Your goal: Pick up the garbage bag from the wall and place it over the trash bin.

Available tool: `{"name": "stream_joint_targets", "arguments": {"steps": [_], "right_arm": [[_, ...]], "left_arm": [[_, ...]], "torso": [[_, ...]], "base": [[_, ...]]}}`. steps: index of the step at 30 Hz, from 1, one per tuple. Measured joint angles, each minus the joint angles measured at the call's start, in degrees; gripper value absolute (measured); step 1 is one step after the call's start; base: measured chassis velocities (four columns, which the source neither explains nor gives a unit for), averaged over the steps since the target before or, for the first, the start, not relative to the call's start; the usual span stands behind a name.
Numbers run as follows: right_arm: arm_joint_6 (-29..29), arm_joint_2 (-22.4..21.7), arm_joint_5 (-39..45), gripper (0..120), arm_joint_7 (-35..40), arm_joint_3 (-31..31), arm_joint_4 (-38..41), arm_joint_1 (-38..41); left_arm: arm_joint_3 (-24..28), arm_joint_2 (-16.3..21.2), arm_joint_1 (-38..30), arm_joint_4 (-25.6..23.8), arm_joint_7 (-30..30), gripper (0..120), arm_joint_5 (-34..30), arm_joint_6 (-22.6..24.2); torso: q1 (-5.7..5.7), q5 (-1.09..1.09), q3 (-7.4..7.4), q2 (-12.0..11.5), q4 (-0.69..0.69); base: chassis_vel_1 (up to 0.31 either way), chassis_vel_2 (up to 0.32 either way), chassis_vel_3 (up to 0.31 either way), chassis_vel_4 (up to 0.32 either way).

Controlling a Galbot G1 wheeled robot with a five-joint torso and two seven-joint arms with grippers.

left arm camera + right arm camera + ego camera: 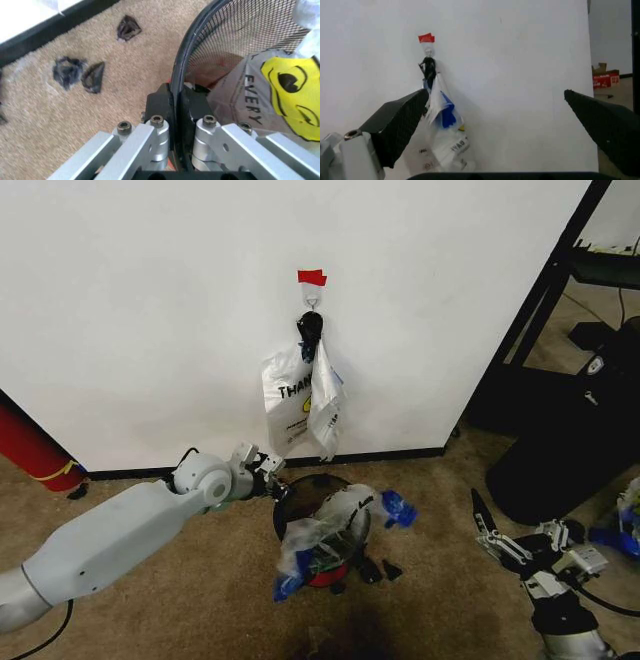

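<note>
Gripping the black mesh rim of the trash bin (300,492), the left tool (176,98) has one dark pad outside the rim and one inside it, the two closed tight on the wire edge, as the left wrist view shows. Inside the mesh, that view also shows a white bag (265,101) with black lettering and a yellow smiley face. On the brown carpet (200,590) just beside the bin lie a few small dark scraps (80,75).

From the head view the left arm reaches in from the robot's left and meets the bin's rim on its left side. The garbage bag (335,525), crinkly and clear-grey with bright blue ties, is draped over the bin's top and front, one blue tie hanging low in front and another sticking out toward the robot's right. The bin's red base shows beneath it.

Off to the right, well apart from the bin, the right tool (512,538) hovers high over the carpet with its dark fingers (400,123) spread wide and nothing between them.

Farther back stands the wall (150,300), white with a black baseboard. A small metal hook (312,298) under red tape (312,277) carries more bags (303,400), white and printed, hanging down just above the bin.
</note>
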Motion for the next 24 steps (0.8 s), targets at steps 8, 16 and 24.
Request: {"name": "stream_joint_targets", "arguments": {"steps": [8,16,24], "right_arm": [[-0.86,-0.16,-0.18,100,0.88,-0.39,-0.36,0.84],[-3.63,-0.86,-1.65,100,4.71,-2.04,-0.68,2.32],[-6.93,-1.76,-2.76,100,8.82,-3.35,-0.43,3.88]], "left_arm": [[-7.8,2.18,8.51,-9.56,-15.0,2,-8.33,-0.94],[-20.96,1.67,21.23,-15.28,-29.0,2,-16.11,-4.69],[-30.43,-1.19,31.91,-20.16,-37.78,2,-21.11,-8.61]], "torso": [[-0.01,0.03,-0.01,0.0,0.01],[0.0,0.01,-0.01,0.0,0.01],[0.0,0.01,-0.01,0.0,0.01]], "base": [[0.0,0.0,0.0,0.0],[0.0,0.0,0.0,0.0],[0.0,0.0,0.0,0.0]]}}
